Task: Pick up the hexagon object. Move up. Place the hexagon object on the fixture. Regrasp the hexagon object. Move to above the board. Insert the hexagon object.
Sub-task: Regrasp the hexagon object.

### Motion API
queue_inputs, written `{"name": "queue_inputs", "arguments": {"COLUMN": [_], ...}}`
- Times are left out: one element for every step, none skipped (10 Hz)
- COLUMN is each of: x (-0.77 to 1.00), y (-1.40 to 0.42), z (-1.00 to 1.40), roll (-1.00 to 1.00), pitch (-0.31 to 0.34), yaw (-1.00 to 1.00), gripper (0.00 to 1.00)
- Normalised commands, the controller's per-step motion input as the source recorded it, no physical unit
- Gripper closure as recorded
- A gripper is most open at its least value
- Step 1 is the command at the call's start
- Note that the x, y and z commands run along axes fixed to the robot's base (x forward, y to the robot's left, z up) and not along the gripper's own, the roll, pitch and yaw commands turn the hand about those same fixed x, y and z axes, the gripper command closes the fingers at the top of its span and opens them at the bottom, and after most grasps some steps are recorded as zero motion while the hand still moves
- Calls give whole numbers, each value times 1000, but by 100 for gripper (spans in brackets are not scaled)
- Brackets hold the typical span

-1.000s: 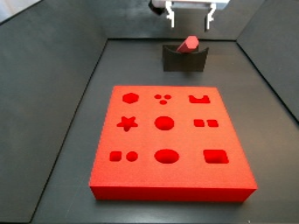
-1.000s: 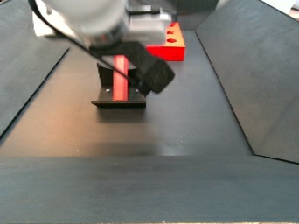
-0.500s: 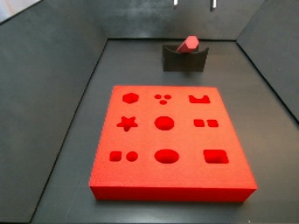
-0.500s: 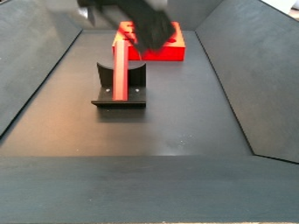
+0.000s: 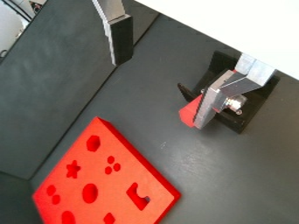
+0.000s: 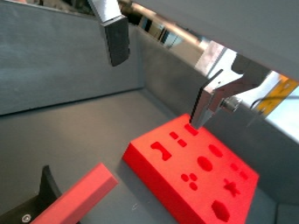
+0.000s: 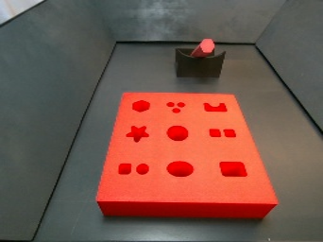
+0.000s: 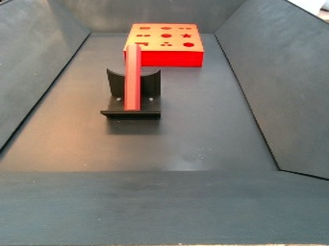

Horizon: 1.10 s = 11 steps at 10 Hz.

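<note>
Red and slim, the elongated hexagon bar (image 8: 133, 79) leans on the small dark notched fixture (image 8: 133, 104), well apart from the large flat red board (image 7: 184, 149) with shaped holes. We see our gripper (image 5: 163, 64) only in wrist views, silver fingers (image 6: 115, 39) spread wide, empty.

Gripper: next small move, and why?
Probably descend toward the hexagon object for the regrasp. It leans on the fixture, released. The gripper is empty with jaws open, high above and out of both side views; the board holes are unfilled.
</note>
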Motion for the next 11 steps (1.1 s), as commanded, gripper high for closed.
{"name": "queue_inputs", "arguments": {"x": [-25,-35,-30,-26,-23,-16,-6,-3,-2,-3,8], "y": [-187,-32,-28,-40,-30,-19,-20,-18,-15,-15,-19], "z": [32,47,22,11,9,11,5,5,5,4,3], "roll": [1000,1000,1000,1000,1000,1000,1000,1000,1000,1000,1000], "pitch": [10,8,3,1,-5,-9,-13,-15,-15,-11,-5], "yaw": [26,27,28,28,29,30,32,33,34,36,38], "gripper": [0,0,0,0,0,0,0,0,0,0,0]}}
